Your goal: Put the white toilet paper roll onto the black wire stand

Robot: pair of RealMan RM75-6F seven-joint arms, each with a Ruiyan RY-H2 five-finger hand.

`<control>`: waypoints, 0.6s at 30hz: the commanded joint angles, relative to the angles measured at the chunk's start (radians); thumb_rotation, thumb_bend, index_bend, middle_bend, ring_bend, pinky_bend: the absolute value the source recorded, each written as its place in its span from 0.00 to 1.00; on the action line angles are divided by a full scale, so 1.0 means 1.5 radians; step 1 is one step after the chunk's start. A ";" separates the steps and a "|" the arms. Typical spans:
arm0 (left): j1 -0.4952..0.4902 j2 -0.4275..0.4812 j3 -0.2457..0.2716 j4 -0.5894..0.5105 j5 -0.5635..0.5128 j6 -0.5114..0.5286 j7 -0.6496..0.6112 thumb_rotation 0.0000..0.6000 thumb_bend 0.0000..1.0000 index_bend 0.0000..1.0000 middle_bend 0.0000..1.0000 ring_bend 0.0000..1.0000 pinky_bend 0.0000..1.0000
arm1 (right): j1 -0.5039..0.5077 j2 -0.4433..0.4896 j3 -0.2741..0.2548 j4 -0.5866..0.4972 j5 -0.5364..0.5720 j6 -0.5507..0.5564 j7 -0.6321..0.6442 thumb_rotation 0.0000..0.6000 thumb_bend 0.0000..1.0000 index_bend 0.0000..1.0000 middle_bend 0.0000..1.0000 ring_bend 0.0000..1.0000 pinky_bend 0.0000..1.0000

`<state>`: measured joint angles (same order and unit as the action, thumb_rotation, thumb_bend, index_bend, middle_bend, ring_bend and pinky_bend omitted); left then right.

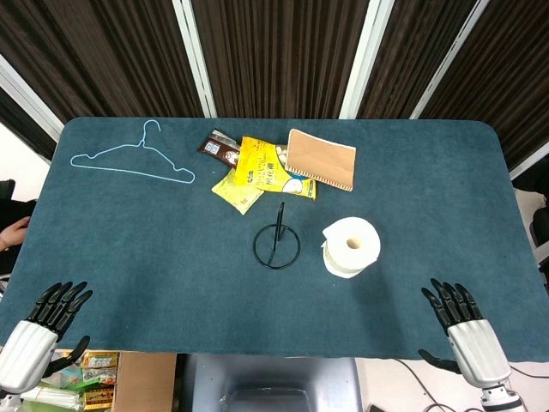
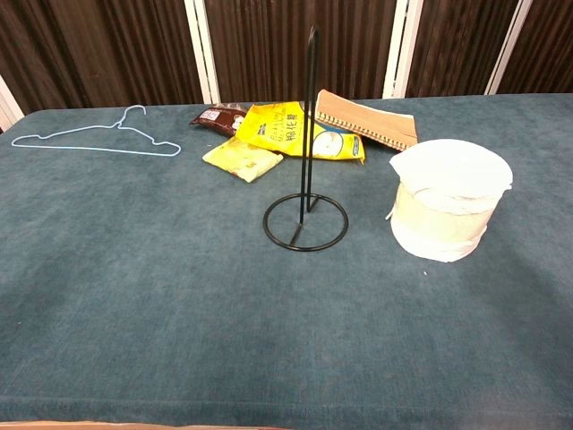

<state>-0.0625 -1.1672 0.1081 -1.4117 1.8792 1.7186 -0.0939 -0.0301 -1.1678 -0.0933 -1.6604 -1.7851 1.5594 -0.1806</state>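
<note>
The white toilet paper roll (image 1: 350, 246) (image 2: 445, 210) stands on end on the teal table, right of centre, its hole facing up. The black wire stand (image 1: 276, 243) (image 2: 305, 220), a ring base with an upright rod, is just to the roll's left, a small gap between them. My left hand (image 1: 45, 326) hovers over the table's near left edge, fingers spread, holding nothing. My right hand (image 1: 463, 330) is at the near right edge, also spread and empty, well short of the roll. Neither hand shows in the chest view.
Behind the stand lie yellow snack packets (image 1: 262, 172) (image 2: 282, 136), a brown sachet (image 1: 220, 148) and a spiral notebook (image 1: 321, 159) (image 2: 367, 119). A light blue wire hanger (image 1: 129, 159) (image 2: 94, 136) lies at the far left. Dark curtains hang behind the table.
</note>
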 commanded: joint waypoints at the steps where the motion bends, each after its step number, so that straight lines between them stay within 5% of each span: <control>1: -0.002 -0.001 -0.001 -0.002 0.000 -0.001 0.002 1.00 0.39 0.00 0.04 0.01 0.09 | 0.000 -0.002 0.001 0.001 -0.001 0.002 0.005 1.00 0.18 0.00 0.00 0.00 0.00; 7: -0.008 -0.002 -0.003 0.000 -0.001 -0.005 -0.012 1.00 0.39 0.00 0.04 0.01 0.09 | 0.022 -0.012 0.018 0.009 0.010 -0.019 0.021 1.00 0.18 0.00 0.00 0.00 0.00; 18: 0.006 0.003 -0.003 0.004 -0.011 0.011 -0.006 1.00 0.39 0.00 0.04 0.01 0.09 | 0.204 -0.038 0.173 -0.016 0.188 -0.242 -0.012 1.00 0.13 0.00 0.00 0.00 0.00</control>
<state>-0.0554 -1.1638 0.1040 -1.4073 1.8636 1.7333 -0.1033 0.1952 -1.2016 0.0985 -1.6826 -1.5839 1.2867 -0.1823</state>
